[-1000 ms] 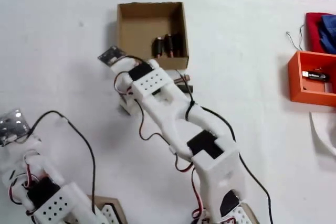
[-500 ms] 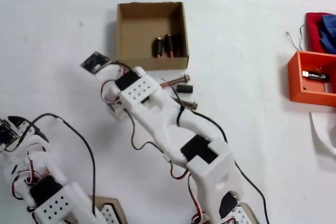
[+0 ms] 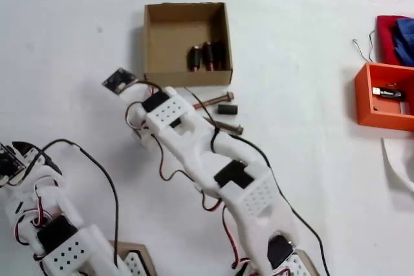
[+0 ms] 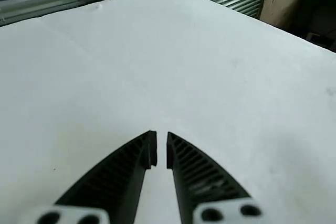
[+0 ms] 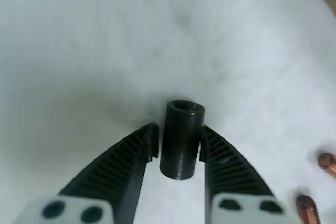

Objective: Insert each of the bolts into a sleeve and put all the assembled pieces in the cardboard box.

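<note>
My right gripper [image 5: 177, 142] is shut on a black sleeve [image 5: 181, 139], held upright just over the white table. In the high view the right arm [image 3: 194, 137] reaches from the front edge to a spot left of and below the cardboard box [image 3: 157, 37]. Several dark assembled pieces [image 3: 207, 56] lie inside the box. Two copper bolts [image 3: 213, 101] [image 3: 229, 128] and a loose black sleeve [image 3: 227, 109] lie on the table below the box, beside the right arm. My left gripper [image 4: 161, 148] is shut on nothing over bare table at the front left.
An orange tray [image 3: 369, 105] holding a small black item stands at the right edge, with red and blue cloth [image 3: 394, 37] behind it. Black cables trail from both arms. The left arm [image 3: 45, 224] occupies the front left corner.
The right arm has swung left and back from the box, uncovering the bolts and loose sleeve. The left arm has shifted slightly to the right.
</note>
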Controlling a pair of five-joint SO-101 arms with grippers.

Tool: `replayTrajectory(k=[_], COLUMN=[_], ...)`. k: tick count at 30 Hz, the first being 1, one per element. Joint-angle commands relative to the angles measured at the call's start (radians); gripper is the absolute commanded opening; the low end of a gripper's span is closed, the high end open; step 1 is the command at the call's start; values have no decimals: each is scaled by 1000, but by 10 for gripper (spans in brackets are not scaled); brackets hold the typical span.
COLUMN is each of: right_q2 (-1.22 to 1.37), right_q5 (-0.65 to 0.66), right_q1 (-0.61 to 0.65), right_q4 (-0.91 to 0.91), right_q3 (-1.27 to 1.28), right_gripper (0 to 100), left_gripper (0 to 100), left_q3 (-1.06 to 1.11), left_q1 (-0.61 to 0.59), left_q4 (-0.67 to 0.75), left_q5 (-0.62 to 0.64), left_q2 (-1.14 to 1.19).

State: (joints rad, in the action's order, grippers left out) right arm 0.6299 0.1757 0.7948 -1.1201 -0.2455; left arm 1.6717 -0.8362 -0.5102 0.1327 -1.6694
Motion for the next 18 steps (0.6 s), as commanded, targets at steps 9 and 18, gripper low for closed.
replayTrajectory(k=[9,18], right_q2=[99,104], right_q5=[6,8], right_q1=[-15,-82], right_q4=[-122,-205], right_q3=[-212,-282], right_gripper=[124,125], left_gripper=[64,64], left_q3=[10,12], left_q1=[46,48], left_q4=[3,3], left_q5=[8,8], left_q2=[0,0])
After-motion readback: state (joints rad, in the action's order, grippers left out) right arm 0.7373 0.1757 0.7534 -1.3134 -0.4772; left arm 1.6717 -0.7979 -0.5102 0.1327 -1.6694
